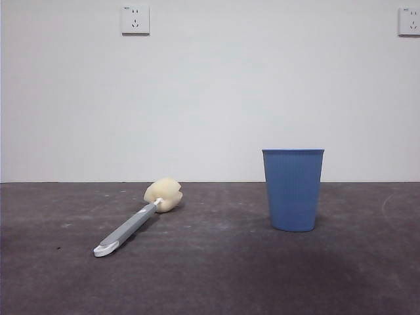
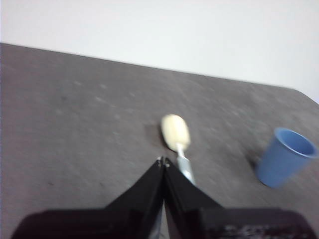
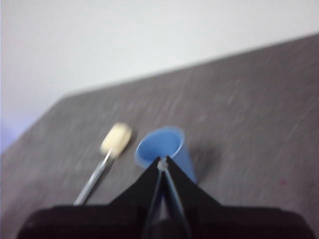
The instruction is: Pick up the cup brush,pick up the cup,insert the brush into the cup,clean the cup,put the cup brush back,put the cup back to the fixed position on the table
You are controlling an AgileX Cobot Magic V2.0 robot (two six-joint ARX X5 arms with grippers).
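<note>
Cup brush (image 1: 138, 222) lies well apart from upright cup (image 1: 293, 189), wall sockets (image 1: 135, 20) behind

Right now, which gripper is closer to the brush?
Left. The left gripper is well back from the brush, fingers shut, not touching it. The right gripper is well back from the cup, with the brush off to its side.
</note>
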